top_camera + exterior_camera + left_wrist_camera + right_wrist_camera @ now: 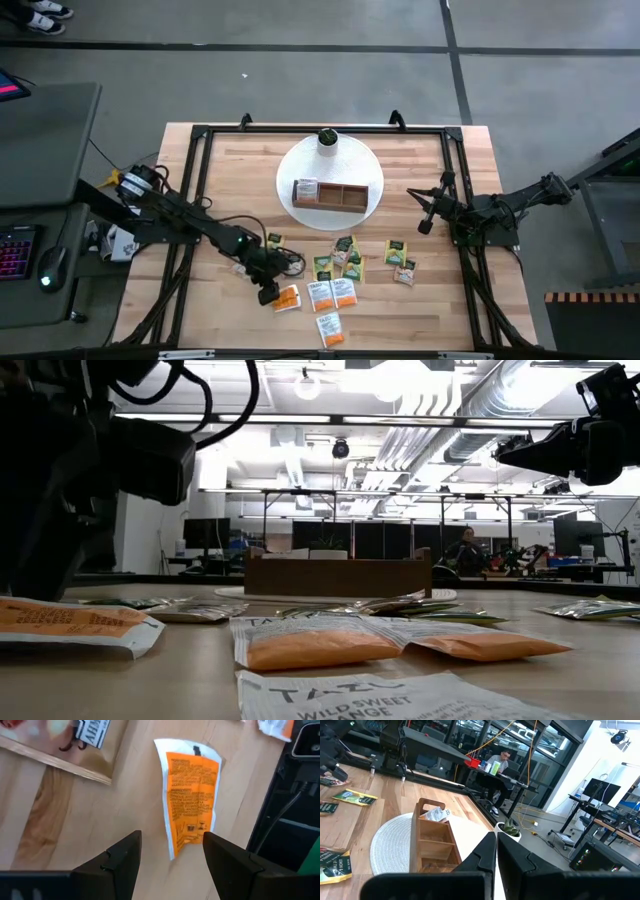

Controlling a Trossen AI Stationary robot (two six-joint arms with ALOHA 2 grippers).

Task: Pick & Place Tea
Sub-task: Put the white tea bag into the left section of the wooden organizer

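Fingers (120, 857) of the left gripper (172, 857) stand apart above an orange sachet (192, 795); the right gripper (496, 855), fingers together, waits beside the tray (432, 842).

From my low camera I can read "TAZO" and under it "WILD SWEET ORANGE" on the white sachet (400, 700) lying nearest the lens, at about six o'clock on the table. The orange sachet (192, 795) under my left wrist camera carries blocks of dark print, but I cannot make out any word of it. On the sachet just behind the nearest one I can partly read "TAZO" too, but on the card in the wooden tray (337, 196), I can read nothing.
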